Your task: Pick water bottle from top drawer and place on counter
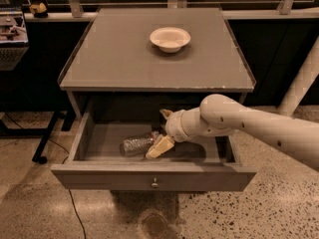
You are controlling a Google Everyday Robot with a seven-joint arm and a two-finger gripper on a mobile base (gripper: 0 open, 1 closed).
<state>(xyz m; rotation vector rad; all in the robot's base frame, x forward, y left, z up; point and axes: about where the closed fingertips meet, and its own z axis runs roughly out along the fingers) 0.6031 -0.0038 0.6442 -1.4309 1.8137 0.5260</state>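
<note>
The worktop point(109, 63) carries a bowl point(170, 38) but no bottle. The drawer point(149, 176) is open. The gripper point(157, 135) is down inside it, fingers spread apart and gripping nothing, at the bottle point(134, 145) lying on the drawer floor. Grasp, lift and placing remain.

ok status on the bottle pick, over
gripper down in open top drawer, at right end of water bottle. bottle on its side on drawer floor. white bowl toward back of counter.

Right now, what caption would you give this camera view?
Gripper, jaws open, in the open top drawer beside the lying water bottle.
</note>
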